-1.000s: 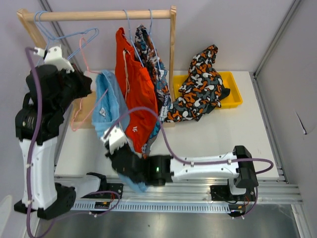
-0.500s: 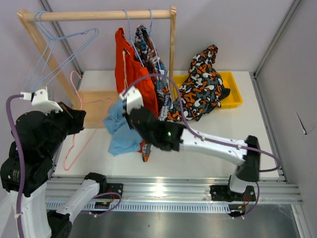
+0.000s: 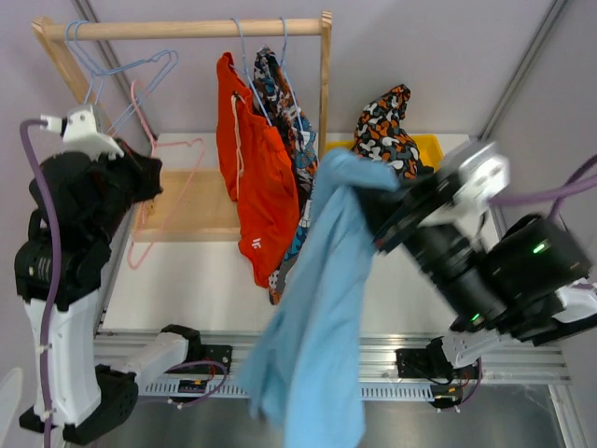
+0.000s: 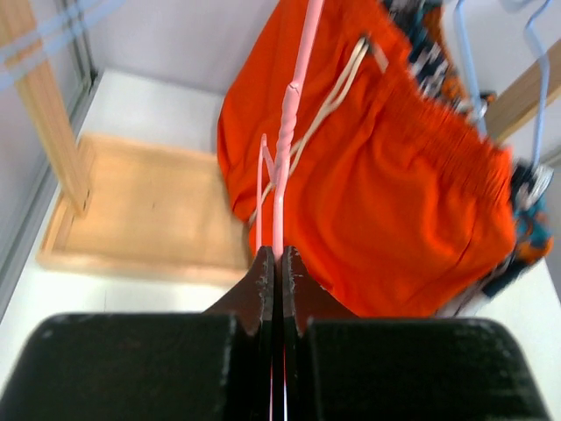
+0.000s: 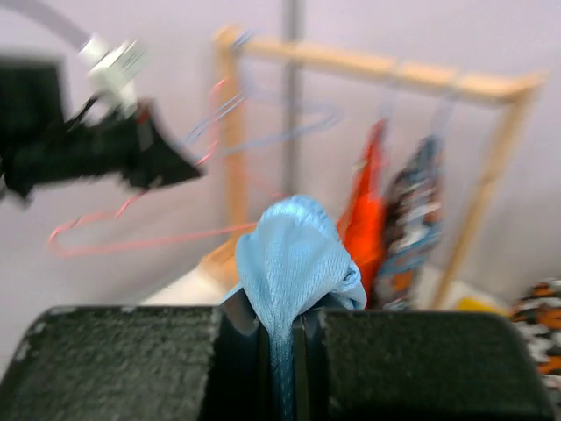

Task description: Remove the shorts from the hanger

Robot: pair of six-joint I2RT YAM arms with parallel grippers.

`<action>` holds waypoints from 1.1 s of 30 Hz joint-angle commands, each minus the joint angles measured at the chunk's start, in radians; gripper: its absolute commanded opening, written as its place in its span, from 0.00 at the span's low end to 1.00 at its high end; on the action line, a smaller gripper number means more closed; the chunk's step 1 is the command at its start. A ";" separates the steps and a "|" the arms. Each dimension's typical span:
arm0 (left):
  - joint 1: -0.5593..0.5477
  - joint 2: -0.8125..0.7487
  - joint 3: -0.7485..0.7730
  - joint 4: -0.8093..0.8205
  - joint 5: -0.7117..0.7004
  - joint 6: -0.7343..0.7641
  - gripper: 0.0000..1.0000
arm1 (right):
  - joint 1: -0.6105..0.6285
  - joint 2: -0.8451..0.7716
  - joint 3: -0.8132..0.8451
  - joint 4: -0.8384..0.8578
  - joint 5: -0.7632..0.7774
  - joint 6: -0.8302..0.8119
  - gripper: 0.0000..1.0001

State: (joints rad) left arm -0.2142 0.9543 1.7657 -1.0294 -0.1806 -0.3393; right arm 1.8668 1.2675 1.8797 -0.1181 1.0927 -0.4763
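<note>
My right gripper is shut on the light blue shorts and holds them high, close to the top camera; the fabric hangs down free of any hanger. The right wrist view shows a bunch of that blue fabric pinched in the gripper. My left gripper is shut on a bare pink hanger at the rack's left side; its thin wire runs up from the closed gripper. Plain orange shorts and printed shorts hang from blue hangers on the wooden rail.
Two empty blue hangers hang at the rail's left end. The rack's wooden base lies on the white table. Camouflage shorts lie heaped in a yellow tray at the back right.
My right arm has swung up and to the right, carrying the light blue shorts away from the pink hanger. The left gripper has kept the bare pink hanger at about the same height.
</note>
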 commanded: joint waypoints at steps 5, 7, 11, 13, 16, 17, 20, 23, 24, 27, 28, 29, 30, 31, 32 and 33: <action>-0.005 0.317 0.386 0.126 0.033 0.098 0.00 | -0.221 0.037 0.271 -0.121 0.006 -0.102 0.00; -0.005 0.380 0.478 0.140 0.030 0.109 0.00 | -0.262 0.003 0.219 -0.123 -0.011 -0.075 0.00; 0.006 0.561 0.657 0.155 0.038 0.114 0.00 | -0.310 -0.078 0.083 -0.140 -0.027 0.023 0.00; 0.007 0.618 0.687 0.169 0.038 0.117 0.00 | -0.322 -0.115 -0.003 -0.159 -0.025 0.068 0.00; 0.018 0.690 0.710 0.233 0.023 0.120 0.00 | -0.328 -0.193 -0.109 -0.186 -0.001 0.131 0.00; 0.024 0.705 0.715 0.255 0.023 0.115 0.00 | -0.330 -0.229 -0.132 -0.189 0.010 0.140 0.00; 0.048 0.762 0.727 0.259 0.023 0.097 0.00 | -0.348 -0.279 -0.206 -0.181 0.047 0.154 0.00; 0.056 0.781 0.692 0.265 0.000 0.092 0.00 | -0.379 -0.324 -0.241 -0.180 0.047 0.151 0.00; 0.056 0.779 0.675 0.273 -0.006 0.094 0.00 | -0.406 -0.332 -0.249 -0.180 0.041 0.147 0.00; 0.061 0.759 0.585 0.298 -0.020 0.098 0.01 | -0.480 -0.304 -0.225 -0.216 -0.017 0.134 0.00; 0.065 0.755 0.568 0.298 -0.025 0.100 0.02 | -0.501 -0.286 -0.203 -0.244 -0.055 0.155 0.00; 0.067 0.753 0.560 0.296 -0.025 0.100 0.04 | -0.527 -0.263 -0.180 -0.324 -0.083 0.174 0.00; 0.068 0.750 0.552 0.293 -0.023 0.100 0.06 | -0.556 -0.237 -0.131 -0.369 -0.115 0.192 0.00; 0.070 0.748 0.548 0.290 -0.028 0.100 0.06 | -0.619 -0.187 -0.104 -0.411 -0.147 0.217 0.00; 0.070 0.738 0.526 0.292 -0.030 0.102 0.06 | -0.656 -0.162 -0.084 -0.484 -0.228 0.267 0.00; 0.070 0.732 0.514 0.295 -0.031 0.102 0.06 | -0.694 -0.142 -0.058 -0.512 -0.272 0.290 0.00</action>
State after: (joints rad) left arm -0.1581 1.7233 2.3051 -0.7845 -0.1844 -0.2443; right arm 1.2491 1.0439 1.7584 -0.4927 0.9894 -0.2752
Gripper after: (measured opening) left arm 0.058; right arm 0.074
